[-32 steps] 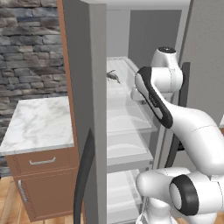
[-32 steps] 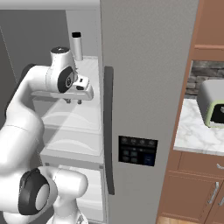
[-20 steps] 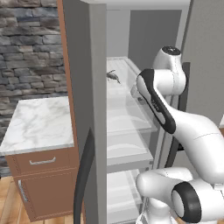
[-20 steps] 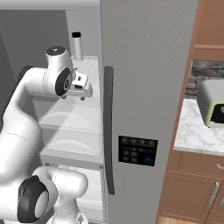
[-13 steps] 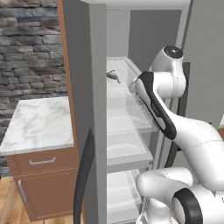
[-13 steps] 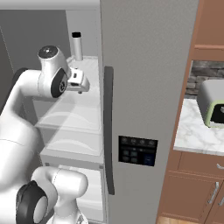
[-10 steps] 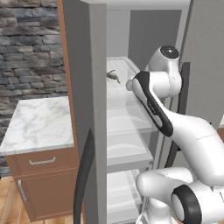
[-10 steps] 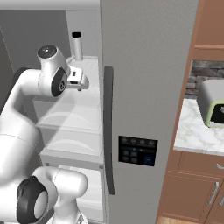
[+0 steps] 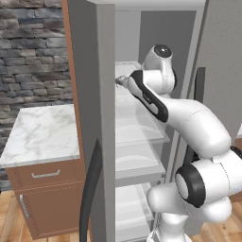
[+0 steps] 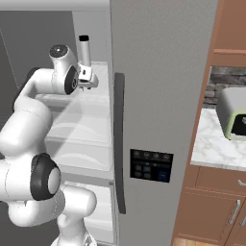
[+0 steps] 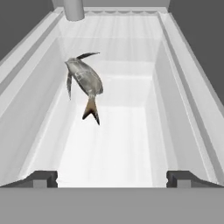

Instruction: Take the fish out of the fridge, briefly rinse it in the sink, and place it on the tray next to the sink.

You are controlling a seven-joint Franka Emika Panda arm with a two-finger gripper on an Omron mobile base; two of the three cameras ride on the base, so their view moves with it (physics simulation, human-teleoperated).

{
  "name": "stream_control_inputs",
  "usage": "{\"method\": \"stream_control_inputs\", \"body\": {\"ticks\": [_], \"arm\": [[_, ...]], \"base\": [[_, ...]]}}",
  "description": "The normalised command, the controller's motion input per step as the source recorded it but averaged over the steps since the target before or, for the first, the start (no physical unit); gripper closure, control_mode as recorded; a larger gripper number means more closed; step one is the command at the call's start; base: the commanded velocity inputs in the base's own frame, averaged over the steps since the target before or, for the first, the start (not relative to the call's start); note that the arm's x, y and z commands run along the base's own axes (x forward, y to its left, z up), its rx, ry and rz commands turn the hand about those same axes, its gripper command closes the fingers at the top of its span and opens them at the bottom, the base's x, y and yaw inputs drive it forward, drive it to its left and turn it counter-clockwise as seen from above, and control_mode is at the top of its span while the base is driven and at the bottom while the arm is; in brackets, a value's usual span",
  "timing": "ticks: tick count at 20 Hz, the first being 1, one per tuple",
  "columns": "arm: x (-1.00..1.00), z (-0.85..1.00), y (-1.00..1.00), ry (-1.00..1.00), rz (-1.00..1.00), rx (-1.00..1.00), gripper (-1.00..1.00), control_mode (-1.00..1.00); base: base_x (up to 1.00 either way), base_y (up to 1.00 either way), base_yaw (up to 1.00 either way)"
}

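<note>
The gripper (image 11: pixel 112 178) is open, its two fingertips set wide apart at the bottom of the hand view, with nothing between them. Ahead and to the left, well apart from the tips, the fish (image 11: pixel 84 82) lies on a white shelf, long axis running roughly away from the hand, tail nearest. In the left base view the arm reaches into the fridge (image 9: pixel 101 118). In the right base view the hand is at an upper shelf beside a bottle (image 10: pixel 84 52).

Grey stone wall (image 9: pixel 33 52), marble counter (image 9: pixel 40 134) on wooden cabinets (image 10: pixel 211 202), wooden floor (image 9: pixel 12 222)
</note>
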Motion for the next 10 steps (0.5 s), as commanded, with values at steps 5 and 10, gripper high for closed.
{"method": "stream_control_inputs", "body": {"ticks": [5, 10], "arm": [[0.62, 0.00, 0.14, 0.00, 0.00, 0.01, -1.00, -1.00], [0.11, -0.07, 0.12, 0.01, 0.00, 0.00, -1.00, -1.00]], "base": [[0.00, 0.00, 0.00], [0.00, 0.00, 0.00]]}}
